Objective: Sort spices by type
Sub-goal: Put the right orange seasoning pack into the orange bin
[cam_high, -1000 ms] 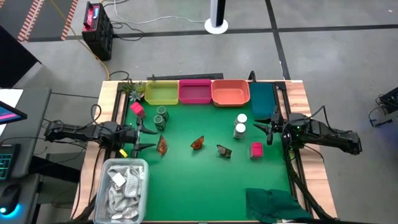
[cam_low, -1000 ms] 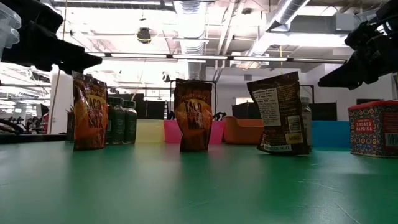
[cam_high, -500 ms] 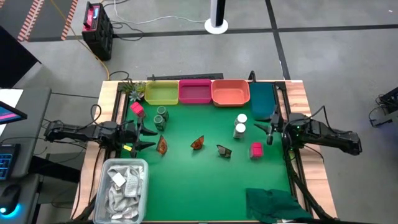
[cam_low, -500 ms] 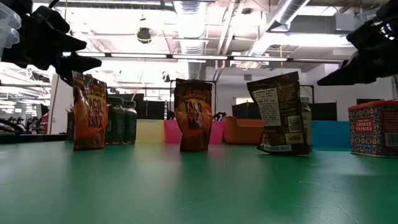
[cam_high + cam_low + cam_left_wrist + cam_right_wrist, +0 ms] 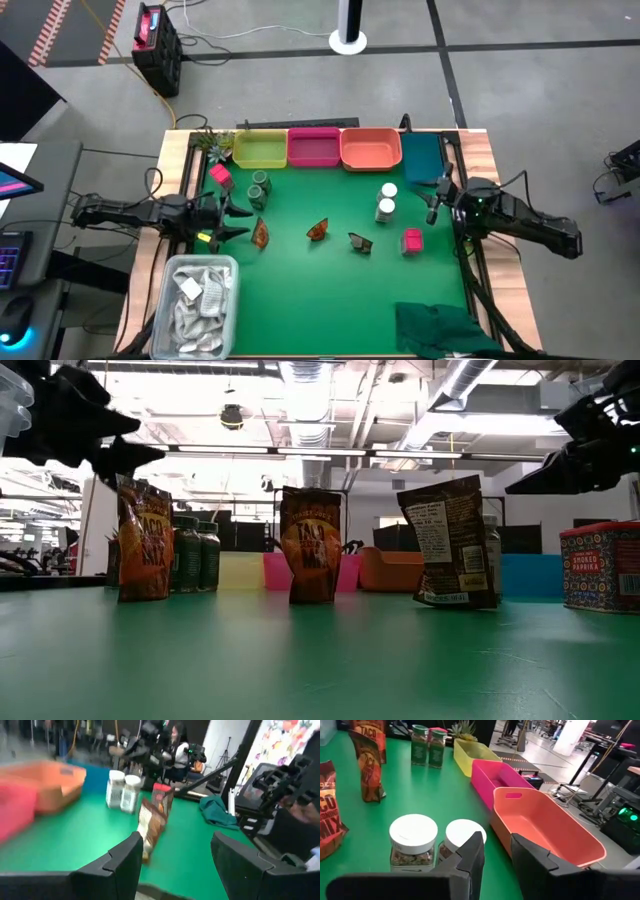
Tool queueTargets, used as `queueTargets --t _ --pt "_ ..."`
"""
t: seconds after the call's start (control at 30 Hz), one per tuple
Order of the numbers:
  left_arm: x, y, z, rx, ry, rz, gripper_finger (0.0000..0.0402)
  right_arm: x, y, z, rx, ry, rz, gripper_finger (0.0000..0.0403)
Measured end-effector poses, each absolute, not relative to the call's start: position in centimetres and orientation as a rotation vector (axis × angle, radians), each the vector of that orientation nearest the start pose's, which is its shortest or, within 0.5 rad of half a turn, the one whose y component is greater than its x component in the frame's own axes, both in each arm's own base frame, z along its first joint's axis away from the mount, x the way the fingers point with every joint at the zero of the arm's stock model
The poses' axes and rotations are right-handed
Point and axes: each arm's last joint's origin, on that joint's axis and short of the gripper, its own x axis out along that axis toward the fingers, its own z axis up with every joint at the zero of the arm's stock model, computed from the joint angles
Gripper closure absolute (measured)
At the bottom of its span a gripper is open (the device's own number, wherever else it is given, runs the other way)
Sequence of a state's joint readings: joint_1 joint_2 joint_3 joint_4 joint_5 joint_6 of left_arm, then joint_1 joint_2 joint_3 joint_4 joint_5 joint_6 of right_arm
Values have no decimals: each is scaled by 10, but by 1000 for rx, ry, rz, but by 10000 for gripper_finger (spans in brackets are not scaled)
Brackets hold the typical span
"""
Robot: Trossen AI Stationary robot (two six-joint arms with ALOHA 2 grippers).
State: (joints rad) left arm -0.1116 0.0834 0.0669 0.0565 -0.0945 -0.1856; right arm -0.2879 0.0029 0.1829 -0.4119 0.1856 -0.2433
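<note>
Two tools (image 5: pixel 236 219) (image 5: pixel 432 200) hovering empty, taco packets (image 5: pixel 318 231) upright

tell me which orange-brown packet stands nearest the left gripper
The orange-brown clear packet at the left end of the row, beside the left gripper; the other two stand farther right.

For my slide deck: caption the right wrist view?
Right claw open above two white-capped jars, beside the orange tray.

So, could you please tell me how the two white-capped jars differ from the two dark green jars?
The white-capped jars have broad white lids and clear bodies showing flaky contents; the dark green jars are darker, with green caps. The white-capped pair stands near the orange tray on the right; the green pair stands near the yellow tray on the left. Both pairs stand upright, side by side.
</note>
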Motion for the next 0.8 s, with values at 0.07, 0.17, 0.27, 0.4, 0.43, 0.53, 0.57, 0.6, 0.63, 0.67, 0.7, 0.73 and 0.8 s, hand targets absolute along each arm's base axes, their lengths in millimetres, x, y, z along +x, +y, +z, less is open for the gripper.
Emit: queueTargets --t 0.07,0.17,0.27,0.4,0.43,0.53,0.57,0.6,0.63,0.67,0.7,0.73,0.8 --pt "99 -8 189 -110 -78 -21 178 75 -28 185 -226 290 -443 276" --pt "98 -8 196 -50 -144 -18 178 75 -28 185 -227 287 -443 276" --pt "97 -8 201 -20 -201 2 178 76 -28 191 -128 203 -459 276" --pt "96 -7 204 -7 -232 26 178 78 -28 205 191 -26 -468 276" --pt "96 -7 204 -7 -230 31 178 78 -28 208 244 -64 -464 276" --pt "97 -5 203 -40 -218 74 178 78 -28 212 325 -132 -454 276" --pt "97 -5 202 -64 -212 92 178 78 -28 214 328 -147 -451 276" --pt "97 -4 201 -89 -205 110 178 77 -28 215 328 -162 -450 276" --pt "97 -4 200 -110 -197 124 178 77 -28 217 328 -178 -447 276" --pt "97 -3 199 -127 -189 137 178 77 -28 218 327 -193 -445 276" --pt "97 -3 199 -140 -176 148 178 77 -28 219 327 -201 -443 276" --pt "97 -3 198 -149 -161 162 178 77 -28 219 327 -202 -443 276" --pt "96 -2 200 -167 -125 195 178 77 -28 218 328 -194 -444 276"
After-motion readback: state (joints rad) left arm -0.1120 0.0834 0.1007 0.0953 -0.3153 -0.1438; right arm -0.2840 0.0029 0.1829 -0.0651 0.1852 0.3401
